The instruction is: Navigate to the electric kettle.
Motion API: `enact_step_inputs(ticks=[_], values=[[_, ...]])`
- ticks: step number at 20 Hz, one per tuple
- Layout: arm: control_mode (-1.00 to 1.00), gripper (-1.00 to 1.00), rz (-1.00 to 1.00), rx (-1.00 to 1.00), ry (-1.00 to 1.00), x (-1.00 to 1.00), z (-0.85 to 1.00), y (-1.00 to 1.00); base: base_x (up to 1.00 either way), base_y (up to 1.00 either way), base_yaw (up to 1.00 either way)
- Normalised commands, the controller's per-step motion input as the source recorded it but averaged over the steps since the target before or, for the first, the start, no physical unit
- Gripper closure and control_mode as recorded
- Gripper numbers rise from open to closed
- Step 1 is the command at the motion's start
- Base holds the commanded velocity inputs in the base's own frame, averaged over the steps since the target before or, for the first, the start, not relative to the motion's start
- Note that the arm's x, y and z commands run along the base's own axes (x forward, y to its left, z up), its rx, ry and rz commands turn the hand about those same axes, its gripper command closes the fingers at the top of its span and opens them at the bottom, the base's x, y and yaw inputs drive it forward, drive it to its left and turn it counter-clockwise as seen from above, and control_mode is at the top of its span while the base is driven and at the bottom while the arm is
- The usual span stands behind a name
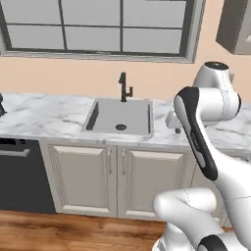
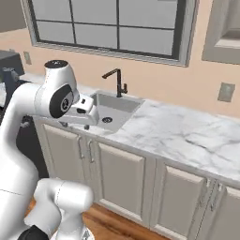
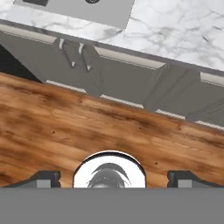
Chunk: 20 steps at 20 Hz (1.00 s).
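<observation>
Base faces the sink (image 1: 119,117), set in a marble counter (image 2: 187,133) under a window (image 1: 98,24), with a dark faucet (image 1: 124,87) behind the basin. A dark object at the counter's far left edge (image 1: 1,105), well left of the sink, may be the electric kettle; too cropped to tell. Gripper (image 3: 113,177) hangs over the wood floor (image 3: 65,127) before the sink cabinets (image 1: 112,174), fingers spread wide, holding nothing.
</observation>
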Motion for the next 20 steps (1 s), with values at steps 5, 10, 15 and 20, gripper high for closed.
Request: enact_step_inputs(ticks=[5,10,15,20], values=[[1.0,-1.0,0.0,0.0,0.0,0.0,0.0,0.0,0.16,0.55,0.77],[1.0,-1.0,0.0,0.0,0.0,0.0,0.0,0.0,0.94,1.0,0.02],[1.0,-1.0,0.0,0.0,0.0,0.0,0.0,0.0,0.75,1.0,-0.08],[1.0,-1.0,0.0,0.0,0.0,0.0,0.0,0.0,0.84,1.0,-0.17]])
